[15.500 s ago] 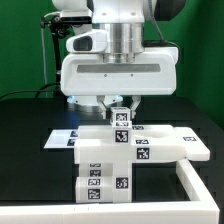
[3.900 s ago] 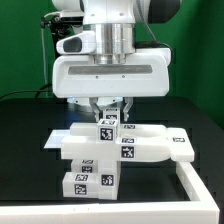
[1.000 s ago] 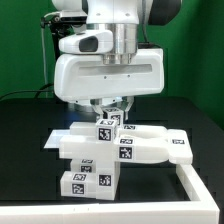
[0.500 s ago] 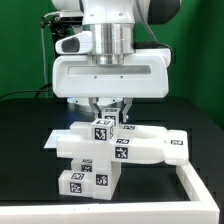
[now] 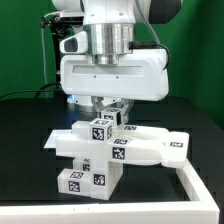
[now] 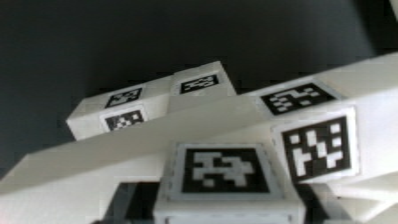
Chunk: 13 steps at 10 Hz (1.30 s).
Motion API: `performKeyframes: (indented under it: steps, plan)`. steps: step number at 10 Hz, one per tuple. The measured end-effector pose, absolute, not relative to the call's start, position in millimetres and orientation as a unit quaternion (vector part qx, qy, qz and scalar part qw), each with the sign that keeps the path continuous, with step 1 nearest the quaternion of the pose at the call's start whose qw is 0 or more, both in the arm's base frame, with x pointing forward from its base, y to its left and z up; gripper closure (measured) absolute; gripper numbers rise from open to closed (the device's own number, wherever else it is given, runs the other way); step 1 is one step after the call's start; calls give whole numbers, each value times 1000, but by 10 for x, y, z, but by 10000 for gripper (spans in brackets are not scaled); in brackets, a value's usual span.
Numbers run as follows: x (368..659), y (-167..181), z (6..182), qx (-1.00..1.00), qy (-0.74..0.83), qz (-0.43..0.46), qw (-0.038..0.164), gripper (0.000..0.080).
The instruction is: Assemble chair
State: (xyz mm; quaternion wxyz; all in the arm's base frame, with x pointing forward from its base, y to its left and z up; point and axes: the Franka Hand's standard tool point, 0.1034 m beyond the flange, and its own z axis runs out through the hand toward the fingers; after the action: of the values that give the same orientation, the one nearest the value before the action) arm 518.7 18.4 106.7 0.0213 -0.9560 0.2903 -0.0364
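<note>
The jaws look clamped on a small tagged block of the chair [image 5: 118, 150], though the view is tight. The gripper [image 5: 107, 116] hangs straight down over it. The chair sits on the black table [image 5: 25, 130], left of the low white wall [image 5: 196, 186].

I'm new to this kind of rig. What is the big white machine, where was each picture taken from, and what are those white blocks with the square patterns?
The big white machine is a robot arm ending in a two-finger pincer. One picture comes from a camera standing off the arm and looking at the whole scene; the other comes from a camera on the arm's wrist, looking down past the fingers. On the black table stands a half-built small white chair made of chunky bars, with black-and-white square tags stuck on it for tracking. A low white wall borders the work area. The pincer is down on a tagged block at the top of the chair; its fingers look nearly closed around that block, though the grip itself is hard to see.
</note>
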Motion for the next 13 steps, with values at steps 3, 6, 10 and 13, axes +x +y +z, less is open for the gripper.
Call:
performKeyframes:
  steps: [3,6,10,13]
  plan:
    - [5219,192,1098,-974,222,-39,20,283]
    - [5216,187,1092,-992,115,-40,15,152]
    - [5220,209,1098,-996,-78,-40,-14,151]
    - [5225,201,1109,-972,-229,-36,-25,151]
